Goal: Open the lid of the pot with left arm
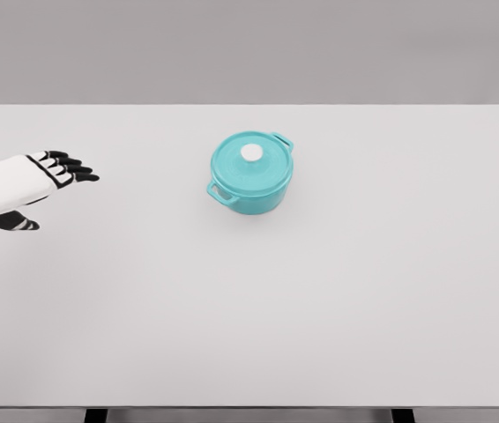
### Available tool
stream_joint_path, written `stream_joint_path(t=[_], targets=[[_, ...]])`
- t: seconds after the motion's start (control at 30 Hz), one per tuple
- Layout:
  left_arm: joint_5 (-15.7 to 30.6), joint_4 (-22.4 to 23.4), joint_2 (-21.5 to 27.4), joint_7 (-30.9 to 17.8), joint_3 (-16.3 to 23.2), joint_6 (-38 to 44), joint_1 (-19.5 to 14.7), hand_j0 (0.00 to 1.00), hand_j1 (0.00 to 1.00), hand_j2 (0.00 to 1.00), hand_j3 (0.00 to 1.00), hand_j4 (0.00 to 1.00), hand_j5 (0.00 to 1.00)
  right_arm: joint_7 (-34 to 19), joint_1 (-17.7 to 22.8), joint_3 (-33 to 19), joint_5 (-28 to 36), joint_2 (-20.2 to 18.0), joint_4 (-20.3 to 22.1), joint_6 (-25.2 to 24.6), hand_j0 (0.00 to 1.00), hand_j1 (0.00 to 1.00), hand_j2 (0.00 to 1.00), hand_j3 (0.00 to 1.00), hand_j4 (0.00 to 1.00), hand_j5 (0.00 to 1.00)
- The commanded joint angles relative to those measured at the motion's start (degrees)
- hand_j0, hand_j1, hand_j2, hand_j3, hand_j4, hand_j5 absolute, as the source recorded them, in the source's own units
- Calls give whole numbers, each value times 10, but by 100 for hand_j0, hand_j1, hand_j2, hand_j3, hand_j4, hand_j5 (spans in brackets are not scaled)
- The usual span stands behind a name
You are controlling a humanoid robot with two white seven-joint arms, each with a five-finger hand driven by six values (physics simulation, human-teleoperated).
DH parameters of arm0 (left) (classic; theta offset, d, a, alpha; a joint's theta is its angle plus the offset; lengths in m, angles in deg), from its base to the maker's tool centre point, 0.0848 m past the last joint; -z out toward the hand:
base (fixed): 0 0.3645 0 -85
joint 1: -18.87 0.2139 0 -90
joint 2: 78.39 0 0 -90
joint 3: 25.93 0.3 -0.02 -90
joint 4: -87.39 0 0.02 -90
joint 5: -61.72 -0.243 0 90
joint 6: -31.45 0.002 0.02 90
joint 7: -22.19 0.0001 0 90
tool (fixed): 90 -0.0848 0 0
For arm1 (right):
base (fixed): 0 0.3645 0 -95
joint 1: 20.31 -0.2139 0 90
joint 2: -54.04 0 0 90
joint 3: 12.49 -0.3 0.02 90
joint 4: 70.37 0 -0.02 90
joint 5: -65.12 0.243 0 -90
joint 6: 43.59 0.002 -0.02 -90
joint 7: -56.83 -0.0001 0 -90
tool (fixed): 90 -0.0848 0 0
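At the left edge of the white desk (pixel 249 335), the left hand (pixel 20 185) reaches in with its palm side down and its black-tipped fingers (pixel 73 166) stretched out and relaxed, holding nothing. The teal pot (pixel 251 174) stands near the desk's middle, well apart from the hand, with its lid (pixel 251 160) on and a white knob (pixel 251 152) on top.

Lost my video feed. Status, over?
Left hand open, at table's left edge, holding nothing. Teal pot lid on. Nothing between.

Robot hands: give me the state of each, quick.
Left robot hand: open, fingers spread, holding nothing, well left of the pot.
Right robot hand: not in view.
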Motion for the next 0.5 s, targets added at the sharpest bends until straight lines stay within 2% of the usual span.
stream_joint_path(t=[0.0,0.17,0.27,0.33,0.37,0.43,0.47], targets=[[0,-4,-4,-2,1,1,0,100,100,100,100,100,100,0,0,0,0,0,0,0,100,100,100,100,100,100],[0,-3,3,-2,-2,1,1,100,100,100,100,100,100,1,5,0,0,0,-3,0,100,100,100,100,100,100],[1,-12,-12,-17,1,1,-8,100,100,100,100,100,100,0,5,0,0,0,-3,0,100,100,100,100,100,100],[3,-12,-13,-24,3,1,-29,100,100,100,100,100,100,1,5,0,0,0,-3,0,100,100,100,100,100,100],[9,-11,-12,-25,32,1,-57,100,100,100,100,100,100,0,5,0,0,0,-4,0,100,100,100,100,100,100],[89,-9,-4,-22,105,1,-115,100,100,100,100,100,100,1,5,0,0,0,-4,0,100,100,100,100,100,100],[119,3,-4,-22,155,1,-160,100,100,100,100,100,100,1,5,0,0,0,-3,0,100,100,100,100,100,100]])
